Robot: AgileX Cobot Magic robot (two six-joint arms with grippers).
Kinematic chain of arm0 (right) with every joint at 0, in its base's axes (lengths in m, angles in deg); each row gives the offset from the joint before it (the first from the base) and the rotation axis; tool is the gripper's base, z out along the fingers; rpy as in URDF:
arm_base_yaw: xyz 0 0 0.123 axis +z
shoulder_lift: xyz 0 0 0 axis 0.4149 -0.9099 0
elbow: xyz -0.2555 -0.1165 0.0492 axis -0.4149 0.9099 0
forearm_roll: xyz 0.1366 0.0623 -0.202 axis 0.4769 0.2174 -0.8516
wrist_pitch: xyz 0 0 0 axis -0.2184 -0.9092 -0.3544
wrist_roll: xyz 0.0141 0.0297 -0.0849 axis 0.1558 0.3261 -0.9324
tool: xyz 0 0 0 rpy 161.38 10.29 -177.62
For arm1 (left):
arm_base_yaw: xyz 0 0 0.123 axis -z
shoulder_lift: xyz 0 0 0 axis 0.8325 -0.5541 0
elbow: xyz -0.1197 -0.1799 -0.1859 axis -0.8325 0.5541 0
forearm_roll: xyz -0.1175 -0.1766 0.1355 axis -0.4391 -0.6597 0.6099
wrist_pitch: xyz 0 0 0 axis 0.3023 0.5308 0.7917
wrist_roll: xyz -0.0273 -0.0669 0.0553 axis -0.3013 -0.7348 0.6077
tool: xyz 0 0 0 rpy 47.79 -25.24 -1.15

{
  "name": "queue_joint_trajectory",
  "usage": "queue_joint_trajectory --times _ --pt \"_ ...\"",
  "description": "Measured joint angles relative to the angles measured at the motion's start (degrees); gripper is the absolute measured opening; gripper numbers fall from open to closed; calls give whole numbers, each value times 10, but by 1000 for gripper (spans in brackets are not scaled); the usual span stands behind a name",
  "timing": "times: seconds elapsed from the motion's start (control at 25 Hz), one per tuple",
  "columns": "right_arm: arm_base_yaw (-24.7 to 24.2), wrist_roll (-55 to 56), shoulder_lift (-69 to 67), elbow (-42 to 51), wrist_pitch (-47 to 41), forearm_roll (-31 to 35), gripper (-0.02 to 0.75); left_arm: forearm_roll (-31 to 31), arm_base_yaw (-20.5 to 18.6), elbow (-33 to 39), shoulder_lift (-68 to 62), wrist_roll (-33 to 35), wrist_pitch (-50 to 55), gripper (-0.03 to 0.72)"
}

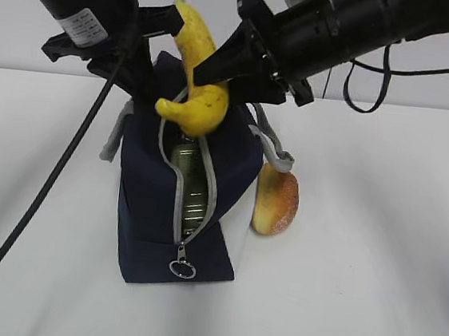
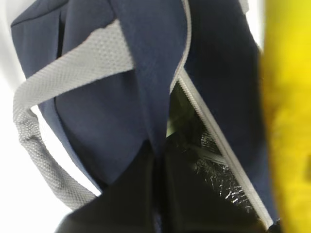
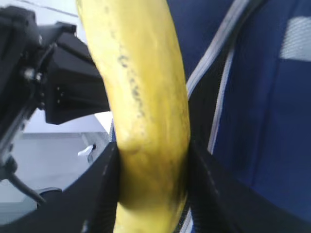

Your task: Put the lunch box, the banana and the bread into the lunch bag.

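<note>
The navy lunch bag (image 1: 157, 201) stands mid-table with its zipper open. Through the gap the lunch box (image 1: 191, 185) shows inside. My right gripper (image 1: 206, 71) is shut on the yellow banana (image 1: 195, 77), which hangs over the far end of the opening. In the right wrist view the banana (image 3: 141, 97) sits squeezed between the jaws of that gripper (image 3: 153, 165). My left gripper (image 1: 142, 71) is shut on the bag's left zipper edge; in the left wrist view this gripper (image 2: 159, 165) pinches navy fabric (image 2: 97, 111). The bread (image 1: 276, 199) lies on the table against the bag's right side.
A grey strap handle (image 1: 115, 136) hangs on the bag's left and another (image 1: 275, 145) on its right, above the bread. The zipper's ring pull (image 1: 182, 269) lies at the near end. Silver lining (image 2: 214, 165) shows inside the bag. A black cable (image 1: 36, 204) crosses the left of the table.
</note>
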Motion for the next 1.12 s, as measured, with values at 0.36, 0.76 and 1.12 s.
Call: queue_joint_trajectory --times 0.36,0.76,1.12 --pt "33 19 -32 0 3 -38 302 4 0 0 0 0 0 0" --pt "34 126 -32 0 12 -218 302 1 0 0 0 0 -4 0" --pt "34 131 -43 0 30 -223 302 -1 0 0 0 0 -4 0"
